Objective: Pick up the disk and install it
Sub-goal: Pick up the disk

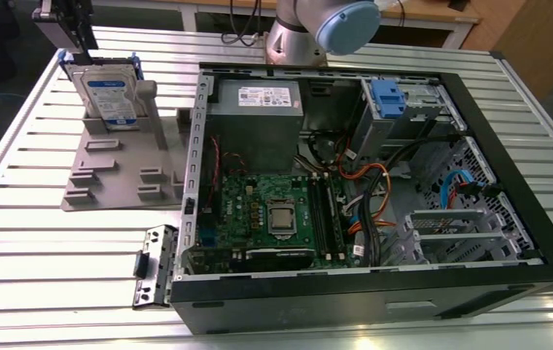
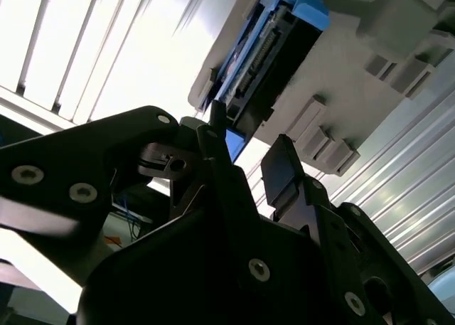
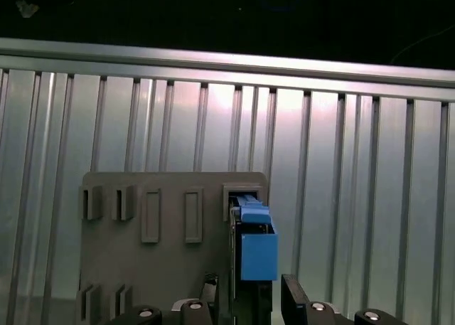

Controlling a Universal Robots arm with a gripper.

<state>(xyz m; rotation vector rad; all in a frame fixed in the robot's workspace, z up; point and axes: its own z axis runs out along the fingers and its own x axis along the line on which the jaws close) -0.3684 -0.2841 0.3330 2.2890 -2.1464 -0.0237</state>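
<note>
Silver metal in a blue plastic carrier, the disk (image 1: 109,91) looks stiff, weighty and shock-sensitive; we would grip the carrier's side rails. In the exterior view it stands upright in a grey holder (image 1: 121,164) on the table (image 1: 43,248), at ten o'clock from the computer case (image 1: 374,284), with the fingers (image 1: 72,30) at its twelve o'clock. In the second wrist view the fingers (image 2: 284,170) are apart and empty. In the first wrist view they (image 3: 295,291) line up either side of the disk's (image 3: 257,254) edge, apparently without touching.

Silver arm (image 1: 291,40) with pale-blue joint cap (image 1: 346,25); black gripper (image 2: 249,141), silver screws (image 2: 259,269).

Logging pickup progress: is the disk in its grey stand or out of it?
In: the disk stands upright in the grey stand, the gripper open above it.
</note>
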